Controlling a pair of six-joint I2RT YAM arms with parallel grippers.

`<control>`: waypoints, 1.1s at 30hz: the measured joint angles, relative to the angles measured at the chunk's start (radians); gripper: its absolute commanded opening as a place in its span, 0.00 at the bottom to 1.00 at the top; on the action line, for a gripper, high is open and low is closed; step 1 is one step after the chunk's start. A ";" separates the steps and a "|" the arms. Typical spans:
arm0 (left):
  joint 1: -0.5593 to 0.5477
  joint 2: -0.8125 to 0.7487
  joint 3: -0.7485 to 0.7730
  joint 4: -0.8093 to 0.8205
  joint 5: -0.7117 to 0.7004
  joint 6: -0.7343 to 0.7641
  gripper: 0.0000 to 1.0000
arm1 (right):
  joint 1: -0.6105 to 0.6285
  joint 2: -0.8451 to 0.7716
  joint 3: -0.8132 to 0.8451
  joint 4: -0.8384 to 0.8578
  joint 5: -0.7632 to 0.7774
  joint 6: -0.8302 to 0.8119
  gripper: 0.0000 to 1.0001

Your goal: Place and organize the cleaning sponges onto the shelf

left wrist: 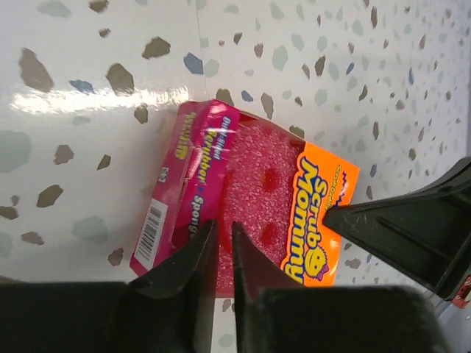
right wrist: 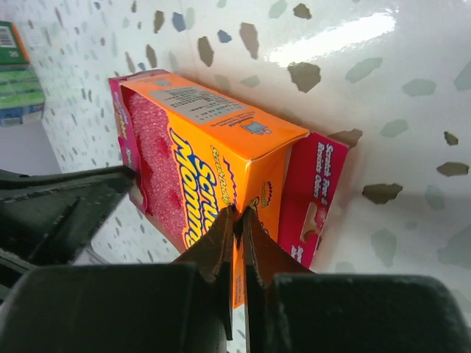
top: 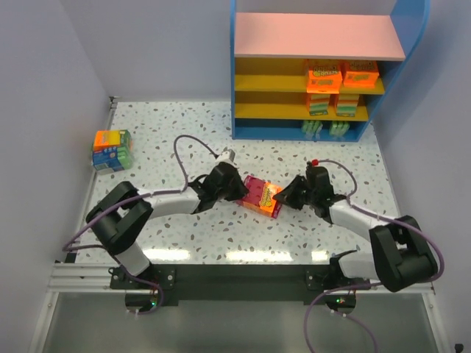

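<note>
One cleaning sponge pack [top: 261, 195], magenta with an orange sleeve, lies on the speckled table between my two grippers. My left gripper [top: 239, 190] sits at its left end; in the left wrist view its jaws [left wrist: 224, 229] stand slightly open over the pink sponge face [left wrist: 254, 176], gripping nothing. My right gripper [top: 284, 197] is at the pack's right end, and in the right wrist view it [right wrist: 237, 213] is shut on the orange cardboard edge of the pack [right wrist: 213, 140]. The shelf [top: 316, 35] stands at the back with several orange packs [top: 324, 73] on its yellow tiers.
A small stack of orange, blue and green sponge packs [top: 112, 148] sits at the far left of the table. Green items [top: 324, 130] line the shelf's bottom tier. Walls close in on the left and right sides.
</note>
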 measured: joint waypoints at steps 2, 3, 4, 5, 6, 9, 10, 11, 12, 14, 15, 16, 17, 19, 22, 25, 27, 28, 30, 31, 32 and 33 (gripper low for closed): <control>0.017 -0.064 -0.003 -0.050 -0.008 0.013 0.36 | 0.003 -0.056 0.000 -0.037 0.000 0.006 0.00; 0.032 -0.108 -0.003 -0.079 -0.020 0.023 0.50 | 0.003 -0.087 0.000 -0.056 0.002 0.008 0.00; 0.053 -0.155 -0.003 -0.105 -0.036 0.038 0.55 | 0.002 -0.116 0.001 -0.072 0.002 0.013 0.00; 0.076 -0.203 -0.003 -0.126 -0.052 0.046 0.58 | 0.001 -0.146 0.005 -0.088 0.003 0.016 0.00; 0.097 -0.249 -0.003 -0.148 -0.068 0.051 0.66 | 0.001 -0.175 0.014 -0.104 0.003 0.020 0.00; 0.148 -0.371 0.009 -0.229 -0.134 0.075 0.75 | -0.001 -0.235 0.053 -0.136 0.002 0.031 0.00; 0.155 -0.407 0.014 -0.252 -0.154 0.082 0.76 | -0.001 -0.251 0.069 -0.146 0.002 0.035 0.00; 0.158 -0.442 0.018 -0.275 -0.172 0.089 0.79 | -0.001 -0.266 0.091 -0.163 0.004 0.041 0.00; 0.159 -0.481 0.020 -0.298 -0.192 0.096 0.80 | -0.002 -0.278 0.112 -0.175 0.008 0.045 0.00; 0.160 -0.551 0.020 -0.336 -0.222 0.107 0.80 | -0.003 -0.292 0.171 -0.214 0.032 0.057 0.00; 0.160 -0.585 0.020 -0.353 -0.235 0.114 0.80 | -0.005 -0.292 0.208 -0.232 0.052 0.065 0.00; 0.160 -0.611 0.020 -0.366 -0.244 0.116 0.80 | -0.006 -0.292 0.236 -0.237 0.063 0.070 0.00; 0.160 -0.639 0.020 -0.380 -0.252 0.119 0.80 | -0.007 -0.291 0.275 -0.246 0.087 0.081 0.00; 0.160 -0.686 0.020 -0.404 -0.269 0.123 0.80 | -0.008 -0.282 0.357 -0.262 0.139 0.105 0.00; 0.160 -0.729 0.017 -0.444 -0.275 0.125 0.80 | -0.009 -0.243 0.478 -0.264 0.213 0.147 0.00; 0.160 -0.761 -0.001 -0.478 -0.277 0.125 0.81 | -0.009 -0.169 0.583 -0.267 0.288 0.191 0.00; 0.160 -0.777 -0.013 -0.508 -0.277 0.125 0.81 | -0.009 -0.105 0.651 -0.283 0.327 0.221 0.00; 0.160 -0.783 -0.016 -0.533 -0.277 0.126 0.81 | -0.009 -0.068 0.689 -0.295 0.348 0.233 0.00; 0.160 -0.797 -0.016 -0.558 -0.280 0.131 0.81 | -0.010 0.003 0.760 -0.323 0.379 0.256 0.00; 0.160 -0.807 -0.016 -0.575 -0.282 0.132 0.81 | -0.010 0.036 0.794 -0.332 0.393 0.267 0.00; 0.160 -0.818 -0.016 -0.587 -0.286 0.134 0.81 | -0.010 0.069 0.825 -0.337 0.404 0.278 0.00; 0.160 -0.830 -0.016 -0.598 -0.291 0.137 0.81 | -0.010 0.098 0.855 -0.345 0.418 0.288 0.00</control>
